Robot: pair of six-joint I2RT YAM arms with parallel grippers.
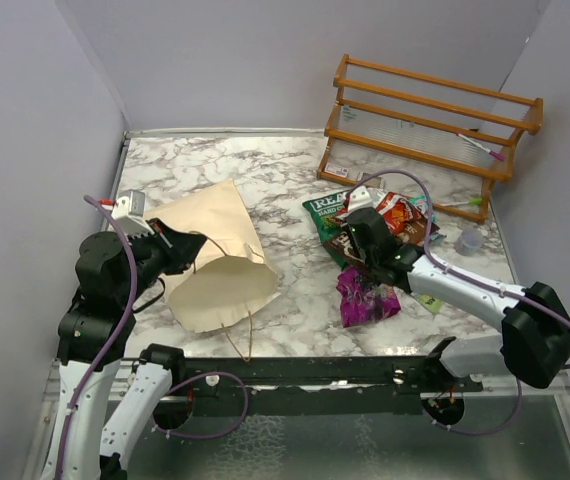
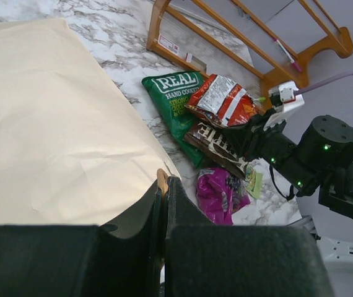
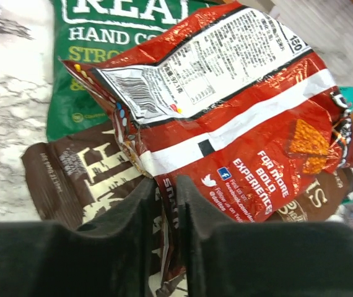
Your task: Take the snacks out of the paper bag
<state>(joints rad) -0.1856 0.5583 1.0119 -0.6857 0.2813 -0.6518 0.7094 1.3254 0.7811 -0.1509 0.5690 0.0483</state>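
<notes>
Snacks [image 1: 323,212] lie in a loose heap on the right half of the marble surface [image 1: 285,165], outside the paper bag [image 1: 215,250] and just in front of the wooden rack [image 1: 435,110]. The paper bag rests on its side on the left half, its open mouth turned toward the arms and a thin cord handle trailing to the near edge.

The left end effector [image 2: 164,182] reaches in from the bag's left side. Its fingers are pressed together with the bag's other cord handle pinched between them.

In the heap, a green packet [image 2: 176,93] lies flat at the back. A red packet [image 3: 238,124] sits on top, overlapping both the green one and a brown packet [image 3: 71,173]. A purple packet [image 2: 217,195] lies closer to the arms, just beside the brown one, with a small light-green packet [image 2: 254,182] at its right. A clear plastic cup [image 1: 468,241] stands to the right of the heap.

The right end effector [image 3: 164,198] is low over the heap. Its fingers stand a narrow gap apart, and the red packet's lower edge runs down into that gap above the brown packet. Whether they pinch the foil I cannot tell.
</notes>
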